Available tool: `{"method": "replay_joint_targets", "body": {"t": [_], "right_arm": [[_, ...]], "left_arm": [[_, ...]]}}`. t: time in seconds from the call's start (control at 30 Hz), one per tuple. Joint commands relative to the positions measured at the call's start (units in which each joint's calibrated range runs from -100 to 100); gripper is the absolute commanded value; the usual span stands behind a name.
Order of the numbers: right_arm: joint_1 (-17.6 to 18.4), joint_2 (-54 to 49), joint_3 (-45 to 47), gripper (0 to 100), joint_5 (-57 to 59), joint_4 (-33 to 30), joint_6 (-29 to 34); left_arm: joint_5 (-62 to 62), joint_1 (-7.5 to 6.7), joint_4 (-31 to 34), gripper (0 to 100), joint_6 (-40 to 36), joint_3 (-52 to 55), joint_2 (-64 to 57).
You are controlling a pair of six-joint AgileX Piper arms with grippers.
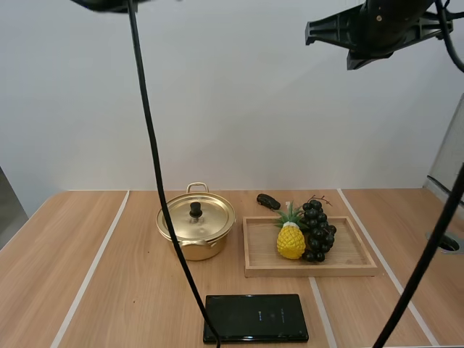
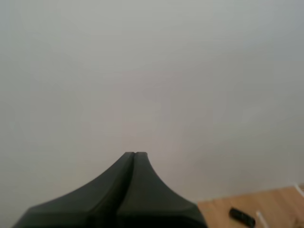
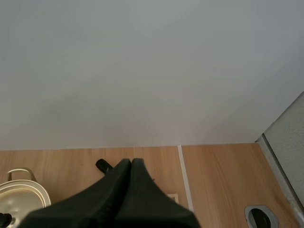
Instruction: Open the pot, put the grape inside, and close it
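Observation:
A golden pot (image 1: 196, 230) stands on the table with its lid (image 1: 196, 216) on and a black knob (image 1: 195, 209) on top. To its right a wooden tray (image 1: 348, 262) holds a bunch of dark grapes (image 1: 317, 230) and a yellow toy pineapple (image 1: 291, 239). My right gripper (image 1: 310, 33) hangs high above the tray, shut with nothing in it. Its fingers lie together as one wedge (image 3: 131, 162) above the table's far edge, with the pot (image 3: 19, 196) off to one side. My left gripper (image 2: 135, 155) is shut too, facing the wall.
A flat black pack (image 1: 256, 317) lies at the table's front edge below the tray. A small black object (image 1: 268, 201) rests behind the tray near the wall. A round metal-rimmed hole (image 1: 449, 242) sits at the table's right edge. White lines run across the wooden top.

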Motion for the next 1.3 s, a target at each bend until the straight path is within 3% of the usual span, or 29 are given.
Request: {"method": "replay_joint_targets", "body": {"t": [0.0,0.17,0.7,1.27], "right_arm": [[0.00,1.17,-0.34,0,0.05,-2.62,0.27],[0.00,3.40,0.14,0,0.05,-5.77,0.47],[0.00,7.60,14.00,0,0.05,-6.01,3.81],[0.00,7.20,14.14,0,0.05,-7.26,4.20]], "left_arm": [[7.18,0.09,0.44,0,-0.76,-0.45,3.64],[12.36,0.09,0.44,0,-0.76,-0.45,9.04],[20.33,0.09,-0.05,0,0.75,0.02,17.92],[20.33,0.09,-0.67,3,1.28,4.74,19.38]]}}
